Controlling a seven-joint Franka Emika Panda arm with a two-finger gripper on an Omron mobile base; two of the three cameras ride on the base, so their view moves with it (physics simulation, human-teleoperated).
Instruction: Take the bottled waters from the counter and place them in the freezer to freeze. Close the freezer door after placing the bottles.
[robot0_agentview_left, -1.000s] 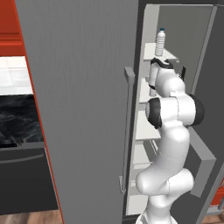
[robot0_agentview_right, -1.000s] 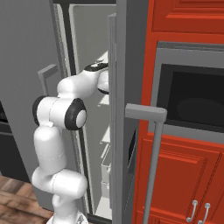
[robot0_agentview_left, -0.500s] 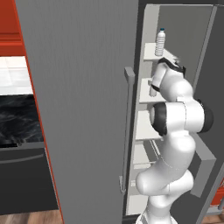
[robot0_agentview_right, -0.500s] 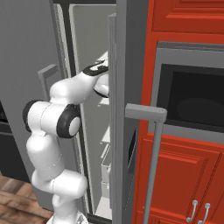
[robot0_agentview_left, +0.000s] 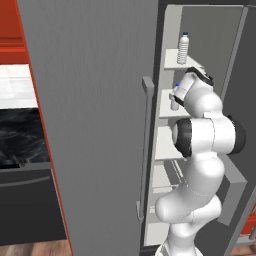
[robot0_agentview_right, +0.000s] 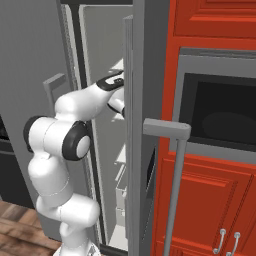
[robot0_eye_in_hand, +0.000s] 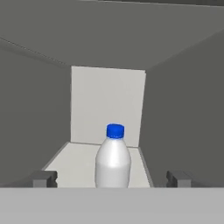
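Inside the open freezer (robot0_agentview_left: 212, 35), one bottled water (robot0_agentview_left: 183, 48) stands upright on the top white shelf. A second bottled water (robot0_eye_in_hand: 113, 158) stands upright on the shelf below, also seen as the bottle (robot0_agentview_left: 174, 99) beside my hand. My gripper (robot0_eye_in_hand: 111, 179) is open, with one fingertip on each side of this bottle and clear gaps between them and it. The freezer door (robot0_agentview_left: 95, 125) stands wide open to the right, with its bar handle (robot0_agentview_left: 146, 150) on the far side from me. The counter (robot0_agentview_left: 20, 135) shows at the far left.
The other fridge door (robot0_agentview_right: 142, 125) is closed just left of my arm, its handle (robot0_agentview_right: 172, 200) in front. A black built-in oven (robot0_agentview_right: 220, 115) and red cabinet fronts (robot0_agentview_right: 200, 200) are further right. More white shelves (robot0_agentview_left: 165, 145) lie below the hand.
My elbow has swung outward and lower while the hand stays at the second shelf. The jaws remain wide apart around the standing bottle.
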